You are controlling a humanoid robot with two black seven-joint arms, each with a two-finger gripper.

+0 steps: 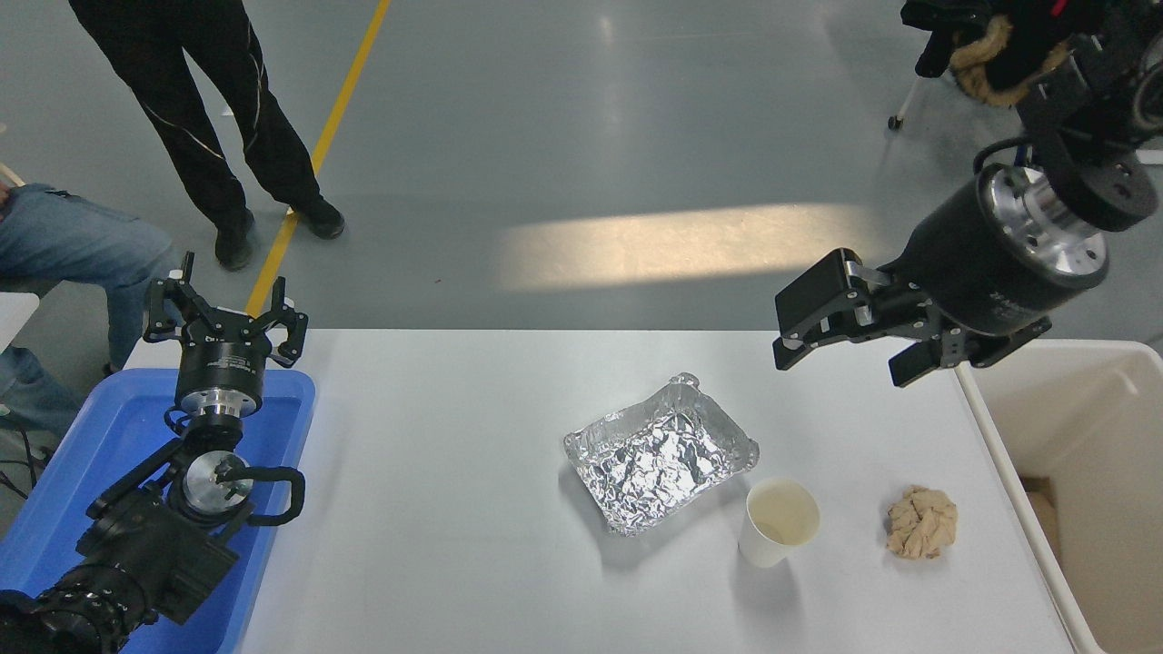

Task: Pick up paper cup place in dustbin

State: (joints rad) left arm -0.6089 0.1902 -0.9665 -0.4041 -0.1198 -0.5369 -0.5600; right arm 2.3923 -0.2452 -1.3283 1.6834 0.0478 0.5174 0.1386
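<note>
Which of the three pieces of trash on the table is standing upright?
The paper cup: it stands with its open mouth up. The foil tray lies flat, and the crumpled paper ball is a shapeless wad.

Bright, even overhead light – a pale glare streak on the floor (690, 243), foil (661, 454) glinting, soft shadows, my view sharp.

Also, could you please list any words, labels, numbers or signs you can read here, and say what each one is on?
None can be read.
Right arm's wrist housing: faint pale print, too blurred to read.
Left gripper: small pale marking on its body, too small to read.
Paper cup, foil tray, dustbin, blue tray: no print visible.
</note>
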